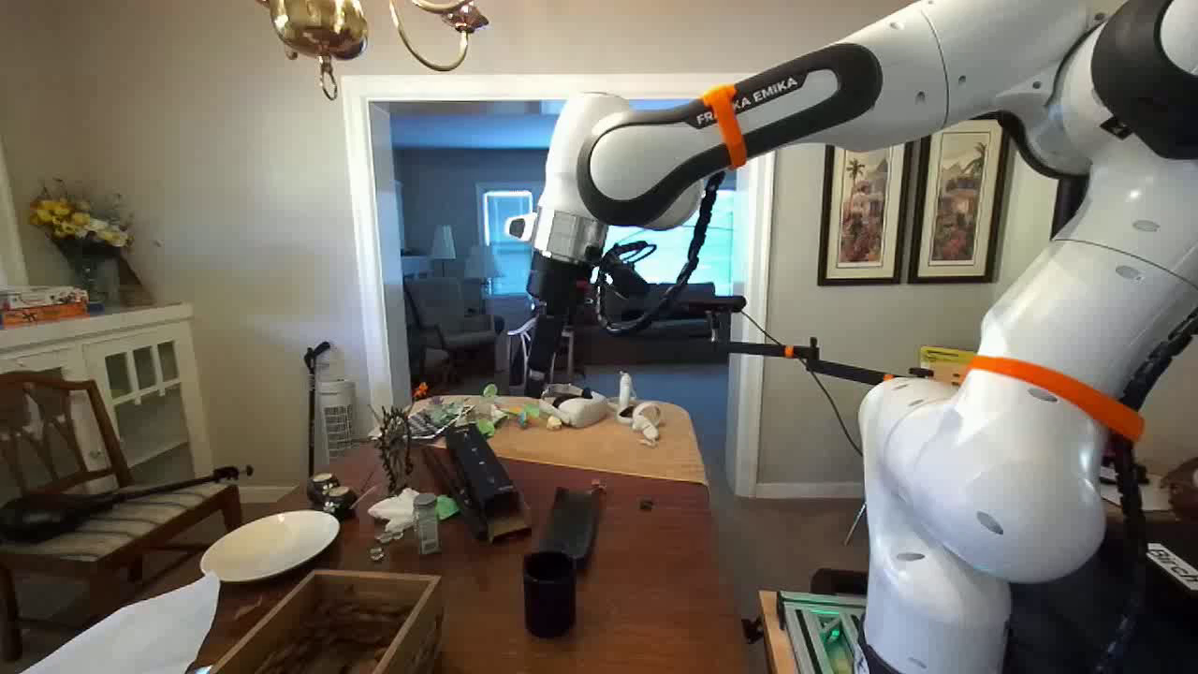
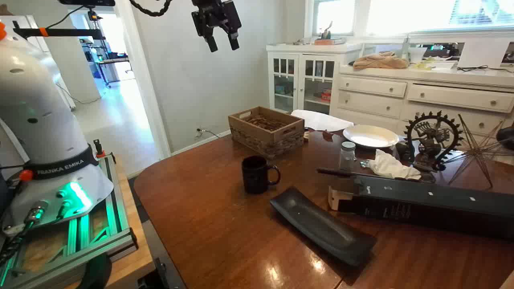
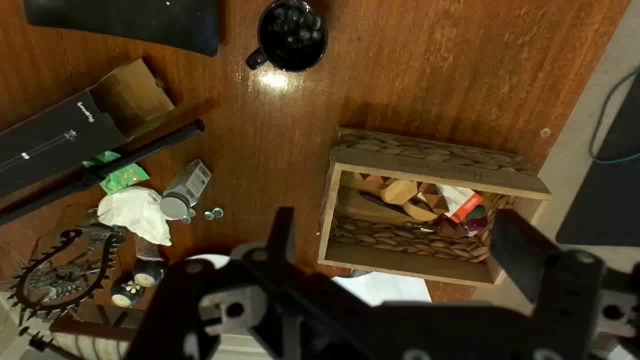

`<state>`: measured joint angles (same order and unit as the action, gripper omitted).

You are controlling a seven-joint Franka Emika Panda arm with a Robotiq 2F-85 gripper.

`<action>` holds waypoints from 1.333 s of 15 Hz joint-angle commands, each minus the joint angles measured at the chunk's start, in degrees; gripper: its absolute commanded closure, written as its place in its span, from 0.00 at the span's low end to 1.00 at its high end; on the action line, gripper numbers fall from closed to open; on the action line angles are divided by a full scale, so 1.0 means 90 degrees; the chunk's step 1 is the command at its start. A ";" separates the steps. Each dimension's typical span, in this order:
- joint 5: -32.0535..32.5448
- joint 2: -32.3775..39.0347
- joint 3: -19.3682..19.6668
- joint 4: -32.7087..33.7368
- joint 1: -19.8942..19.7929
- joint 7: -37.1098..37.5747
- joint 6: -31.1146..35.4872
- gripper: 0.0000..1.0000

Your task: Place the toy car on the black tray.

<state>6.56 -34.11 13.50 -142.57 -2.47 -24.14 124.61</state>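
Wrist view: pincer point(image 3: 395, 225) spread, nothing held | toy car: not identifiable in any view; probably light, rigid, grip across sides | black tray point(image 2: 323, 226): on worktop point(image 2: 209, 233), lower right of centre in an exterior view.

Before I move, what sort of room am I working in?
Probably a home dining room: there's a polished wooden table, a brass-coloured chandelier and a white cabinet with glass-paned doors.
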 commanded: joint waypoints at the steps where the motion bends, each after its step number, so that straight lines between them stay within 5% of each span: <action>1: -0.0029 0.0007 -0.0036 0.0016 -0.0038 -0.0020 -0.0020 0.00; 7: -0.0029 0.0007 -0.0036 0.0016 -0.0038 -0.0020 -0.0020 0.00; 14: 0.1387 0.0290 -0.0790 0.0164 -0.1199 0.2018 0.0748 0.00; 20: 0.1547 0.0649 -0.0971 0.0426 -0.1849 0.3874 0.0758 0.00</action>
<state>18.89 -30.83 5.99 -140.14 -16.42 2.82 130.78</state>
